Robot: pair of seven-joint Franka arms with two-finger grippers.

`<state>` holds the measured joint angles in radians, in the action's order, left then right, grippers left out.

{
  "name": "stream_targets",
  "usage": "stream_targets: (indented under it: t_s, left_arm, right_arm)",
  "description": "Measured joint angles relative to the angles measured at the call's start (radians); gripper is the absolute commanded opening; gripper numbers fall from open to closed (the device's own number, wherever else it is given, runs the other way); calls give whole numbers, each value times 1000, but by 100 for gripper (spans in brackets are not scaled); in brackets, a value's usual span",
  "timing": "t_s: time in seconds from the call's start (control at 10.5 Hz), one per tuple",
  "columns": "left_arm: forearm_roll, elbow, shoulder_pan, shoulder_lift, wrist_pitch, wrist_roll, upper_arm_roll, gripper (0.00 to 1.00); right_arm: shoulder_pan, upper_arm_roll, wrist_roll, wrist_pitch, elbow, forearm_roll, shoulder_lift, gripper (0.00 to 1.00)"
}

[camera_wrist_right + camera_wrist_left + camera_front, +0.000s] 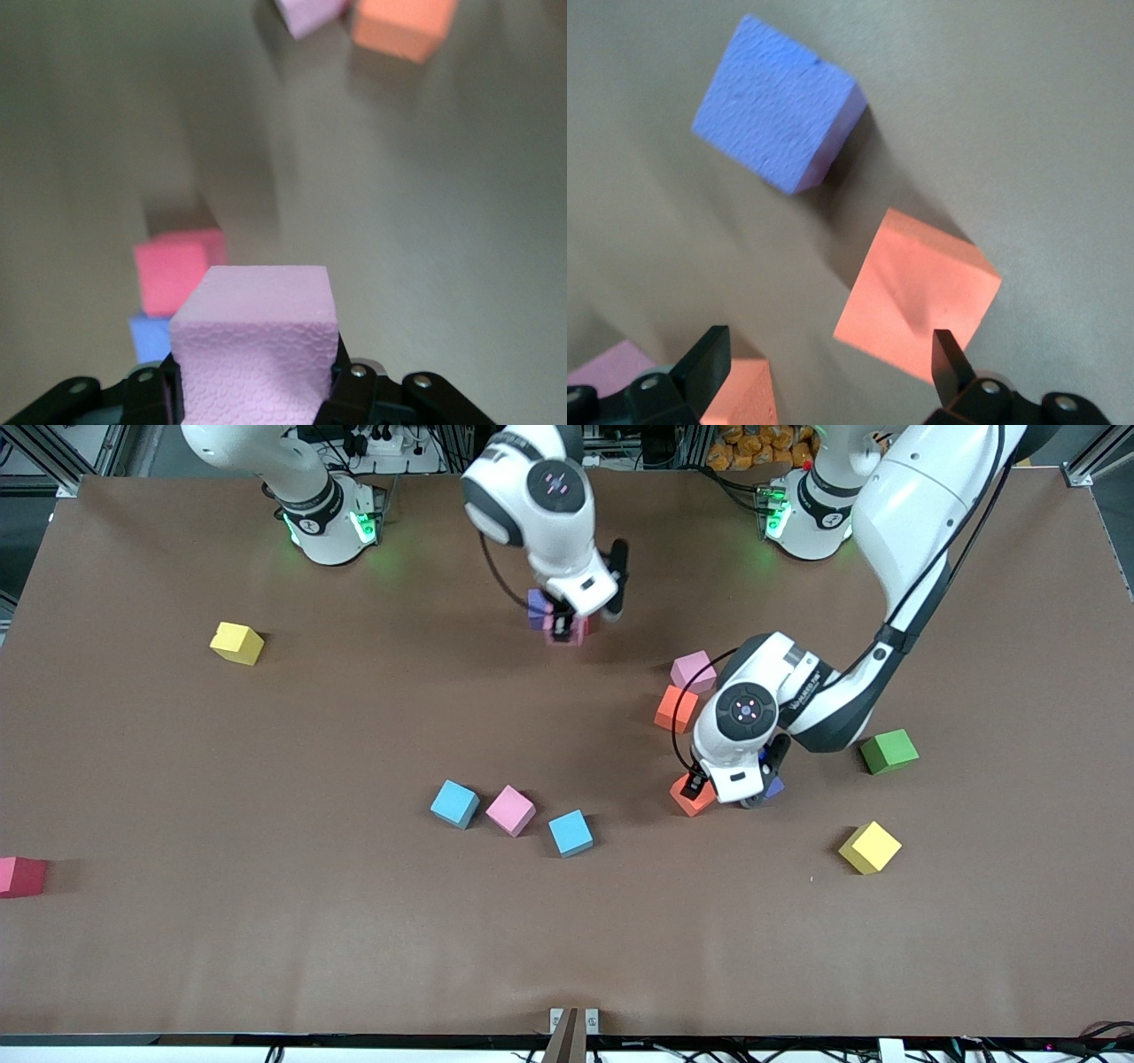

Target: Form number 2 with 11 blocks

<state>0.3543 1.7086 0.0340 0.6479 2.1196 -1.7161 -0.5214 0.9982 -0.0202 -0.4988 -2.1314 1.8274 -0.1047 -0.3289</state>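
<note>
The right gripper (257, 394) pinches a pink cube (257, 341) between its fingers, up in the air over the table's middle near the bases. The cube hides part of its fingers in the right wrist view. Past the fingertips, a red cube (177, 270) and a sliver of a purple cube (538, 607) lie on the table below; in the front view the wrist covers most of both, so whether they touch cannot be told.

The left gripper (828, 354) hangs low with its fingers spread wide and nothing between them. An orange cube (917, 292) lies just ahead of one fingertip (946, 354), another purple cube (775, 115) farther out ahead of the fingers. A second orange cube (744, 394) and a pale pink cube (616, 363) are cut off by the left wrist view's edge beside the other finger.

No digit stands yet: two light blue cubes (454, 803) flank a pink one (510, 810) nearer the front camera, all apart.
</note>
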Motion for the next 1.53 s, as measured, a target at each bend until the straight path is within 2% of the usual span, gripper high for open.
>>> stream_targets:
  t_s: [0.38, 0.95, 1.53]
  left_arm:
    - [64, -6, 3, 14, 1, 26, 6, 100]
    - [101, -9, 3, 18, 97, 44, 6, 100]
    - [102, -9, 2, 61, 133, 118, 8, 100]
  right_arm:
    - [94, -41, 149, -124, 4, 90, -95, 0]
    - [103, -59, 169, -217, 3, 91, -181, 0]
    - [128, -61, 174, -223, 5, 91, -199, 0]
